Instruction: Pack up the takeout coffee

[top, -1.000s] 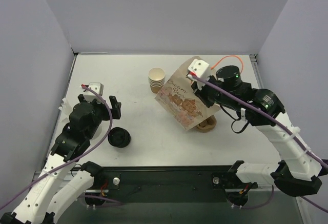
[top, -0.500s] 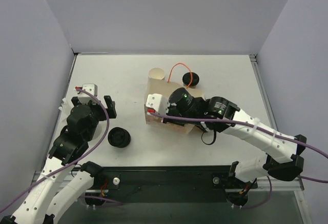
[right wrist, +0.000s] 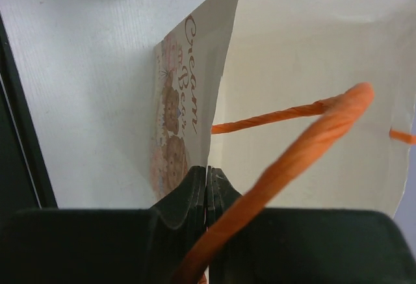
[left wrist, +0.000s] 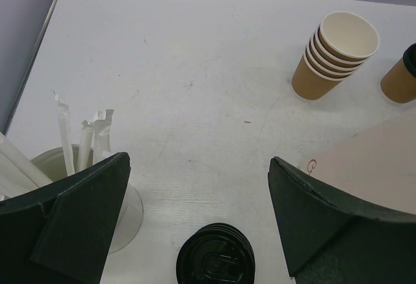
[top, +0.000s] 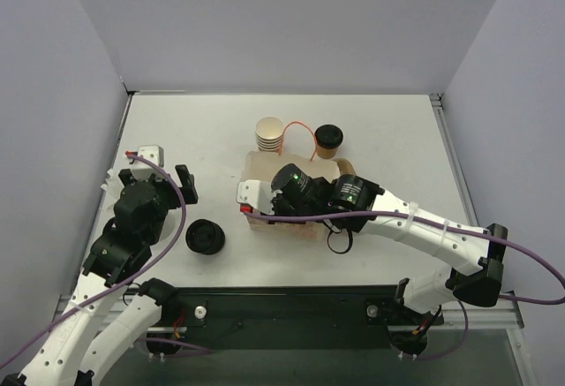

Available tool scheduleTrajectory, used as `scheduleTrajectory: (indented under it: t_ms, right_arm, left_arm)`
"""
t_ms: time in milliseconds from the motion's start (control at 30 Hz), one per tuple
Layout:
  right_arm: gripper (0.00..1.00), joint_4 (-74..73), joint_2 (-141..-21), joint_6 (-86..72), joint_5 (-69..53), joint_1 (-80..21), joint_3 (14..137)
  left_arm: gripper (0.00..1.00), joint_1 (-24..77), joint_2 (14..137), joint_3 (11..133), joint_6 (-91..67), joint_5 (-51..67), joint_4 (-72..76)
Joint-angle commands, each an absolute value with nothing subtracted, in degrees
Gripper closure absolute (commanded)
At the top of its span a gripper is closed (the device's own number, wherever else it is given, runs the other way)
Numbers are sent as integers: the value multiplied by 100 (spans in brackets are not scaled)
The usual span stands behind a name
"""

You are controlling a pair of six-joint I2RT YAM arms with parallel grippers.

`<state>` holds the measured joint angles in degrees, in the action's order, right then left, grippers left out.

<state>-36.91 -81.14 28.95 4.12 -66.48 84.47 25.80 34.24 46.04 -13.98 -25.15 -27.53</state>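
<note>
The takeout coffee, a small tan cup with a black lid, stands at the back centre, right of the stack of nested tan cups. It also shows at the right edge of the left wrist view. My right gripper is shut on the rim of a cream paper bag with orange handles, in front of the cups. In the right wrist view the jaws pinch the bag's wall. My left gripper is open and empty at the left, above a stack of black lids.
The lids lie between my open left fingers, and a white cup of wrapped straws stands to their left. The nested cups and the bag lie to the right. Grey walls enclose the table on three sides.
My right arm has swung the bag from the right side to the table's centre and lowered it, uncovering the lidded cup behind. My left gripper has shifted slightly left.
</note>
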Motion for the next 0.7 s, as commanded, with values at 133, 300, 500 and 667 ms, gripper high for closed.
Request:
scheduleTrajectory:
  t_ms: [133,300,500,667]
  right_arm:
    - [98,-3191,-8051,3401,352,-6688,8147]
    - [80,-3191,-8051,3401,158,-6688,8218]
    - [57,-3076,-7893,3507,211,-6688,8262]
    - [43,-2752,-7577,3279,185,-6680,8244]
  left_arm:
    - [3,2566,3419,4649,-1441,-2628,-2707]
    - [3,2566,3480,4658,-1459,-2672,-2725]
    - [3,2566,3533,4667,-1459,-2681,-2742]
    - [3,2566,3551,4667,-1459,-2602,-2716]
